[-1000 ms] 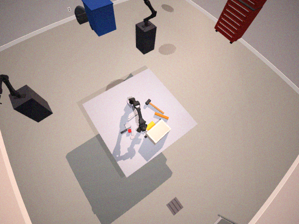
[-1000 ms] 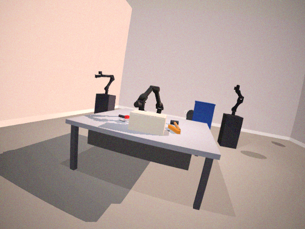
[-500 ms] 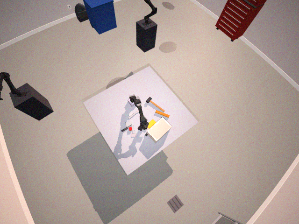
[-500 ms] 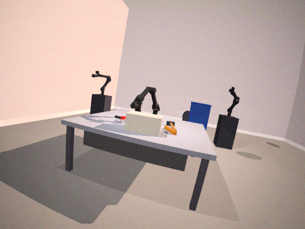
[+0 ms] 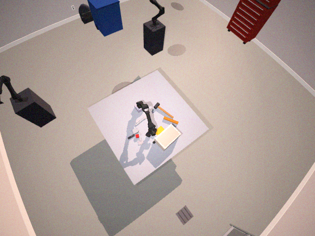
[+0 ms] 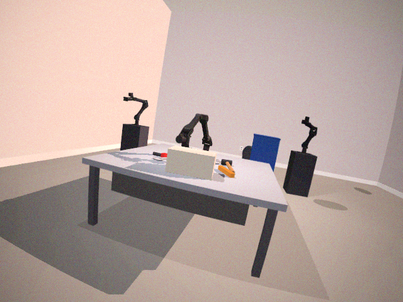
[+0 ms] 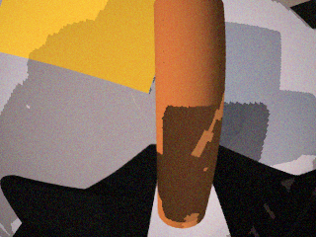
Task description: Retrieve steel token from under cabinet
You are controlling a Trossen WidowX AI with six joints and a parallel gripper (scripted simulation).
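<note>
Gripping a smooth, rounded orange handle, the end effector was clamped on it from both sides, presumably to use the tool as a reach extender too slim for the fingers to replace beneath the cabinet. The boxy, matte cream cabinet stood beside the end effector, with the flat yellow patch, probably the marked area, between them. The steel token was not visible; by the task it lay under the cabinet. Farther off rested a hammer with a dark, blocky head and an orange bar on the pale desk.
</note>
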